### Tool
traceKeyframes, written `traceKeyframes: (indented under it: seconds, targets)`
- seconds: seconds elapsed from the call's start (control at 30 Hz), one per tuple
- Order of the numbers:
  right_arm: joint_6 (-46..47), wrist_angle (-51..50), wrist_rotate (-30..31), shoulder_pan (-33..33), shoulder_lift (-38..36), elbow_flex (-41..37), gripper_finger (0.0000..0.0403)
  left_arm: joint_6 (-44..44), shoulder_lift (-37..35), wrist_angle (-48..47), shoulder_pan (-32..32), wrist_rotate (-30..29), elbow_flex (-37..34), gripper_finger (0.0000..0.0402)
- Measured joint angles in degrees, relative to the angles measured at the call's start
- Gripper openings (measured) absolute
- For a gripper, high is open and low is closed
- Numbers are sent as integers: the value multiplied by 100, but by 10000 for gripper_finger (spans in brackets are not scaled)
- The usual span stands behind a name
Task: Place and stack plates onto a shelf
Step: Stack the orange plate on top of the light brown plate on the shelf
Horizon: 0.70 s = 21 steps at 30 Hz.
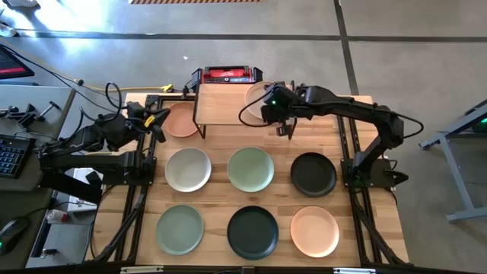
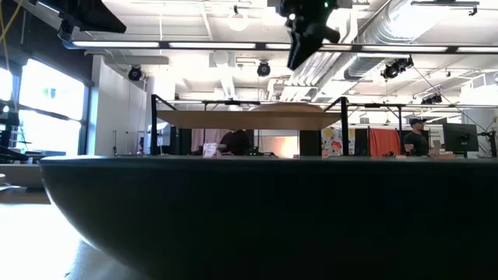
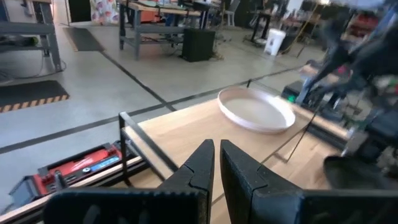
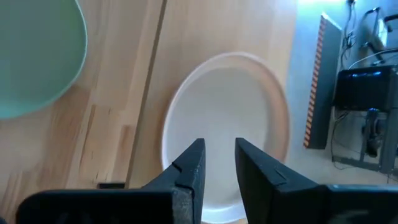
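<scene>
Where the wooden counter [image 1: 217, 144] spreads beneath me, the shelf [image 1: 224, 103] stands at its far edge, a pale board on thin black legs. On the shelf's right half lies one white plate [image 1: 255, 95], flat and alone. Six plates sit on the counter in two rows: nearer the shelf, a white plate [image 1: 188, 169], a sage green plate [image 1: 251, 169] and a black plate [image 1: 313, 173]; along the near edge, a second green plate [image 1: 180, 229], a second black plate [image 1: 253, 231] and a peach plate [image 1: 315, 231]. Another peach plate [image 1: 181, 120] rests just beside the shelf's left end, by the counter's far left corner.

My right claw [image 4: 214, 165] hangs above the shelf's right half, directly over that white plate [image 4: 227, 130], its fingers a narrow gap apart and holding nothing. My left claw [image 3: 216, 163] waits near the counter's far left corner, beside the peach plate there, fingers almost together and empty, looking across the shelf toward the white plate [image 3: 256, 110]. Off the far edge behind the shelf lies a red case [image 1: 230, 74].
</scene>
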Motion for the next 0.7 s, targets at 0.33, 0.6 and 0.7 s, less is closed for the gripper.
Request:
traceKeyframes:
  seconds: [0.33, 0.6, 0.7]
  targets:
    - [641, -475, -1, 67, 2, 858, 67, 65, 480, -706, 155, -50, 322, 17]
    - [845, -564, -49, 67, 0, 1014, 67, -355, 1331, -2167, 1004, -418, 1487, 17]
    - [1019, -572, -87, 67, 2, 1014, 67, -598, 1616, -2236, 1444, -440, 1816, 17]
